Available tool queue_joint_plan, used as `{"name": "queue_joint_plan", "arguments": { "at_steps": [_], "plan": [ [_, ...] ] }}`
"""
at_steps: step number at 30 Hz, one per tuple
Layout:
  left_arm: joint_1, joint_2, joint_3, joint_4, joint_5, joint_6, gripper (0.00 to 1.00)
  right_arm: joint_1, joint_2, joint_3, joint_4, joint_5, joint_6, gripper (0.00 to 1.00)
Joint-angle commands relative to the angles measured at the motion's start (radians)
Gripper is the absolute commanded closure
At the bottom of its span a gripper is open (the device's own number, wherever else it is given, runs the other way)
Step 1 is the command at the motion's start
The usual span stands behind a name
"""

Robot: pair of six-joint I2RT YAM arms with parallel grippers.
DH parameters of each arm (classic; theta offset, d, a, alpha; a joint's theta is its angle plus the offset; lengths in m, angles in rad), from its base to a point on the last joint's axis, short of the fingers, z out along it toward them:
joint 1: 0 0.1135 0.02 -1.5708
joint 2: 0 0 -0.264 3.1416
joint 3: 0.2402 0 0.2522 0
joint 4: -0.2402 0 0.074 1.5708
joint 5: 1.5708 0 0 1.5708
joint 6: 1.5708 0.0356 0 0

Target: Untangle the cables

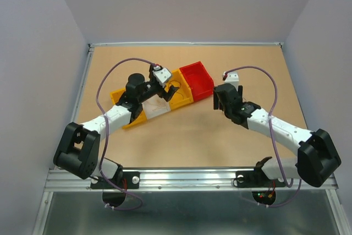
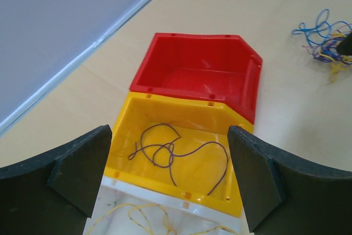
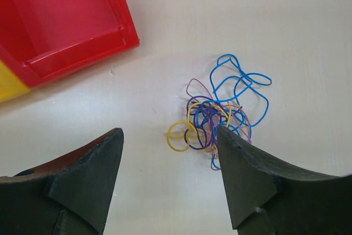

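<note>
Right wrist view: the right gripper [image 3: 168, 136] hangs low over the table [image 3: 286, 15], jaws well apart and gripping nothing. The cables [image 3: 220, 114] lie as one wad just beyond the fingertips, off centre to the right, and the right finger [image 3: 247, 174] overlaps its near edge; whether it touches cannot be told.

Risk: closing from this offset would likely pinch several loops together, or only the yellow loop lying between the jaws; the whole wad would then lift or drag instead of one strand coming free. The wires are thin and may also slip from the pads. Farther left, a dragged strand could catch the corner of the red bin [image 3: 66, 20].

Pose: in the top external view the right arm reaches from its near-right base toward the centre, wrist pitched down. The left arm reaches far and toward the centre; the left gripper [image 2: 169, 136] is fully spread and empty above the yellow bin [image 2: 176, 108], where a purple wire [image 2: 165, 152] lies loose.
</note>
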Motion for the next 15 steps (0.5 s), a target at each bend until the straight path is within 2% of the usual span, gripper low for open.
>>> {"name": "queue_joint_plan", "arguments": {
  "at_steps": [1,7,10,11,12,14,15],
  "plan": [
    [-0.027,-0.030,-0.016,0.032,0.061,0.064,0.02,0.000,0.017,-0.011,-0.001,0.071,0.034,0.27],
    [-0.038,-0.050,-0.026,0.007,0.201,0.097,0.03,-0.012,0.127,0.022,-0.003,0.071,0.016,0.29],
    [-0.047,-0.056,-0.034,0.003,0.229,0.117,0.03,-0.019,0.156,0.035,-0.003,0.061,0.006,0.40],
    [-0.050,-0.059,-0.036,0.001,0.233,0.119,0.04,-0.021,0.169,0.038,-0.001,0.058,0.005,0.46],
    [-0.050,-0.061,-0.037,-0.001,0.236,0.123,0.04,-0.023,0.186,0.041,-0.001,0.058,0.002,0.64],
    [-0.055,-0.067,-0.040,-0.004,0.230,0.133,0.04,-0.021,0.195,0.053,-0.003,0.058,-0.004,0.83],
    [-0.056,-0.070,-0.043,-0.004,0.229,0.134,0.04,-0.021,0.187,0.058,-0.001,0.036,-0.018,1.00]
  ]
}}
